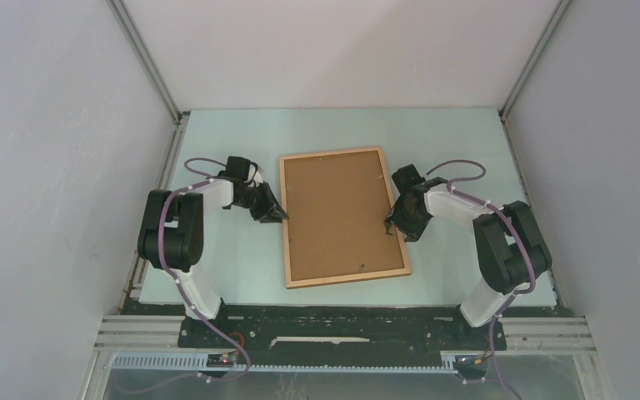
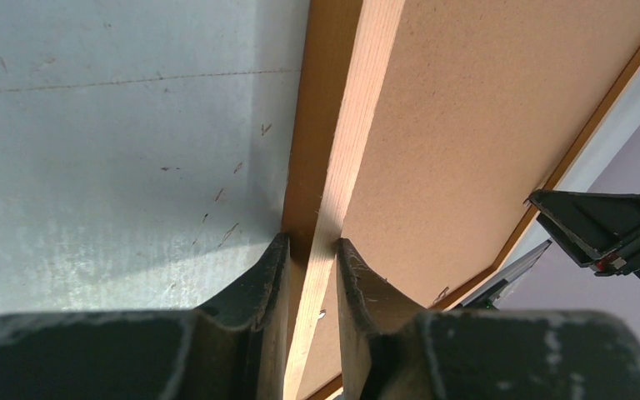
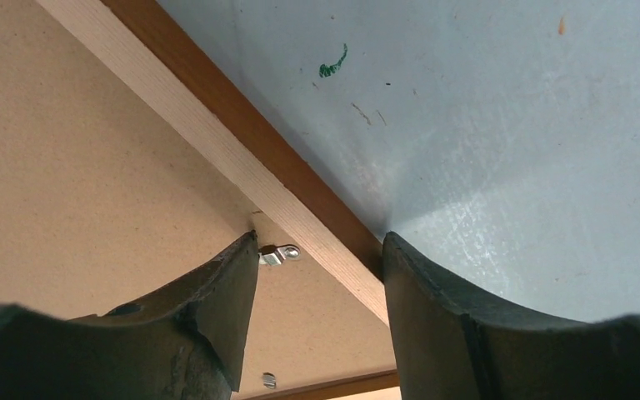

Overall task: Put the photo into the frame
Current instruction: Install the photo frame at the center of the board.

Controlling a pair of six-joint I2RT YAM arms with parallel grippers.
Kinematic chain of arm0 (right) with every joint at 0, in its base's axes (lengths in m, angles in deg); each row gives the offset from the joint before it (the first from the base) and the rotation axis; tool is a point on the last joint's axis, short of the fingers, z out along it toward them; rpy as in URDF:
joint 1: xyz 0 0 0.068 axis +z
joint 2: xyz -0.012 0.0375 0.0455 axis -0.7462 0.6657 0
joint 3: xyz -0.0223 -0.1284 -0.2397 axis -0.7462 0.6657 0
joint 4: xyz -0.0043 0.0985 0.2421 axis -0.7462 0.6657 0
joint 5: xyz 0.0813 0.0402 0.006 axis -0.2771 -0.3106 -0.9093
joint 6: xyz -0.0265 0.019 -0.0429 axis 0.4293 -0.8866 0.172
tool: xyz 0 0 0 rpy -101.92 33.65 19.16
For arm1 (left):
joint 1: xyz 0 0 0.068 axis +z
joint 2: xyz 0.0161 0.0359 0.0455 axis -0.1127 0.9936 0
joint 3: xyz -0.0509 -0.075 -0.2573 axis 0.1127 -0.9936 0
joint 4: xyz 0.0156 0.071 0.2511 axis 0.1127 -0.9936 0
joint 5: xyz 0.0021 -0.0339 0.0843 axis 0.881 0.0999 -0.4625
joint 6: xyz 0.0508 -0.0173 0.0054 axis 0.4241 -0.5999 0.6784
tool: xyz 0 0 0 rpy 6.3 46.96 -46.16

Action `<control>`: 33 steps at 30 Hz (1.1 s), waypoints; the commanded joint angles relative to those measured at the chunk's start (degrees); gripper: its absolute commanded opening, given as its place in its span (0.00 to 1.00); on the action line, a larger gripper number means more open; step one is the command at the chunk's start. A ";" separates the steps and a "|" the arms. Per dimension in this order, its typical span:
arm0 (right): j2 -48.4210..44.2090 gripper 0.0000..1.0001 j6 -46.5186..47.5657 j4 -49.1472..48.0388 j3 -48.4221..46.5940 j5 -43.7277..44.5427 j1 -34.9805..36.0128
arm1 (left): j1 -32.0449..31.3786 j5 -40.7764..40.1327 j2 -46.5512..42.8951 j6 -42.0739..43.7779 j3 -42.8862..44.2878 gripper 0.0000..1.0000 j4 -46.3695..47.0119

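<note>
Between the arms on the pale green table (image 1: 233, 271), the thin light-brown wooden picture frame (image 1: 342, 217) lies fibreboard back up, its long axis running away from the bases. The left gripper (image 1: 277, 212) pinches its left rail, while the right gripper (image 1: 393, 223) straddles the right rail with its jaws slack, beside a small metal clip (image 3: 280, 254). No paper photo shows, so I cannot tell where it is.

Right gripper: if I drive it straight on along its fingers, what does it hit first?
Likely the frame: its right rail lies between the right gripper's open fingers, the inner one nearly at a small metal clip. Depth is unclear.
</note>
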 commanded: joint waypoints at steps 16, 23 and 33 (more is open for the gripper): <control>1.66 0.48 9.72 -0.54 -1.52 0.39 4.66 | -0.13 0.52 -0.28 -0.75 -0.57 0.17 1.81; -1.87 0.65 8.94 -1.28 -1.52 0.50 2.35 | -0.12 0.37 -0.37 -0.60 -0.59 0.17 1.72; 0.50 0.66 4.75 -0.10 -1.51 0.15 2.85 | -0.12 0.53 -0.68 -0.74 -0.54 0.17 1.68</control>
